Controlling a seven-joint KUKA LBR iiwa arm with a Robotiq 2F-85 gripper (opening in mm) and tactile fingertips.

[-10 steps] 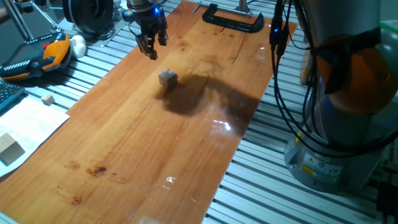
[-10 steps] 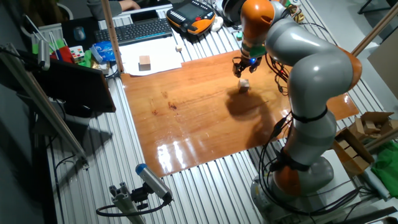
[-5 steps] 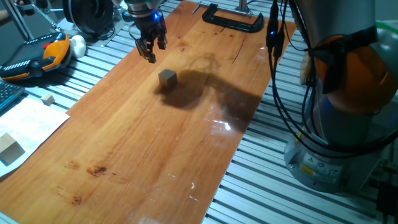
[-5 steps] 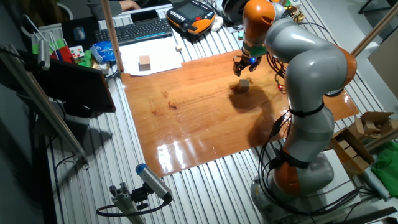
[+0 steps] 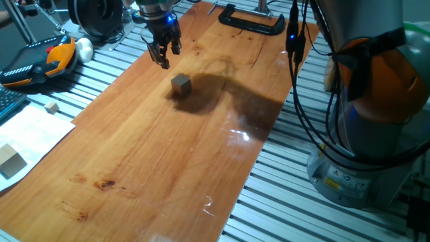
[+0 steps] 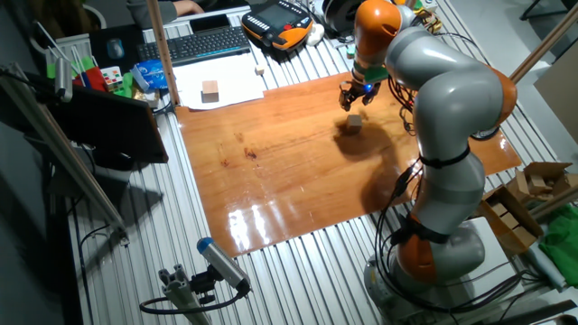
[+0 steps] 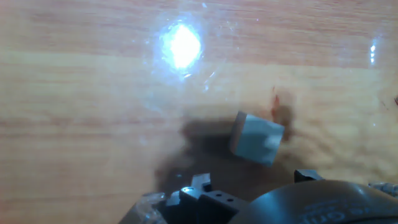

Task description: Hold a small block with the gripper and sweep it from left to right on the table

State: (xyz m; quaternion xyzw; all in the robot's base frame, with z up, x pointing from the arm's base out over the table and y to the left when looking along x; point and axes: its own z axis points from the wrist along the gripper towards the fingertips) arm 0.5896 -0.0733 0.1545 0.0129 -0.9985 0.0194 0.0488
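The small block (image 5: 181,83), a grey wooden cube, lies loose on the table (image 5: 168,148) in the far part of the board. It also shows in the other fixed view (image 6: 355,121) and in the hand view (image 7: 256,138), turned a little askew. The gripper (image 5: 164,55) hangs just beyond the block and above the board, not touching it. Its blue light glows. In the other fixed view the gripper (image 6: 349,101) sits just up-left of the block. In the hand view the fingertips (image 7: 196,185) stand apart at the bottom edge with nothing between them.
A black clamp (image 5: 252,22) grips the board's far end. An orange pendant (image 5: 40,60) lies on the slats at left. A larger pale block (image 5: 10,161) and a tiny cube (image 5: 52,107) sit near white paper. The arm's base (image 5: 363,134) and cables (image 5: 302,101) stand at right.
The gripper has come down slightly, toward the board's far left edge. The block has stayed where it was.
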